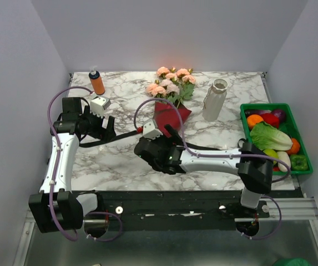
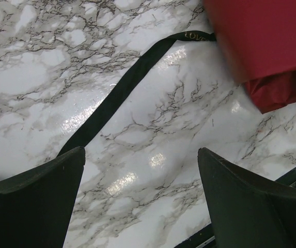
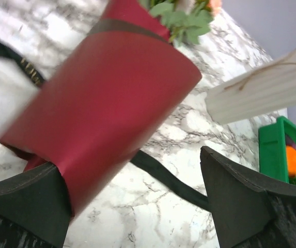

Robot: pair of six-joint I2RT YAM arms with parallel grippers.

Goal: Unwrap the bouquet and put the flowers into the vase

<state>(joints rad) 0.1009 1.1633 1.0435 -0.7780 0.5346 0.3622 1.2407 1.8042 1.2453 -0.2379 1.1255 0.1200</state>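
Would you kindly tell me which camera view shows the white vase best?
The top external view: the whole vase shows, rim to base. The right wrist view catches only part of its side; the left wrist view shows none of it.

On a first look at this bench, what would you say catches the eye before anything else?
The bouquet, a dark red paper cone topped with peach roses, lies mid-table toward the back, with its black ribbon trailing left across the marble. The white vase stands just right of it. A green crate of bright vegetables sits at the right edge.
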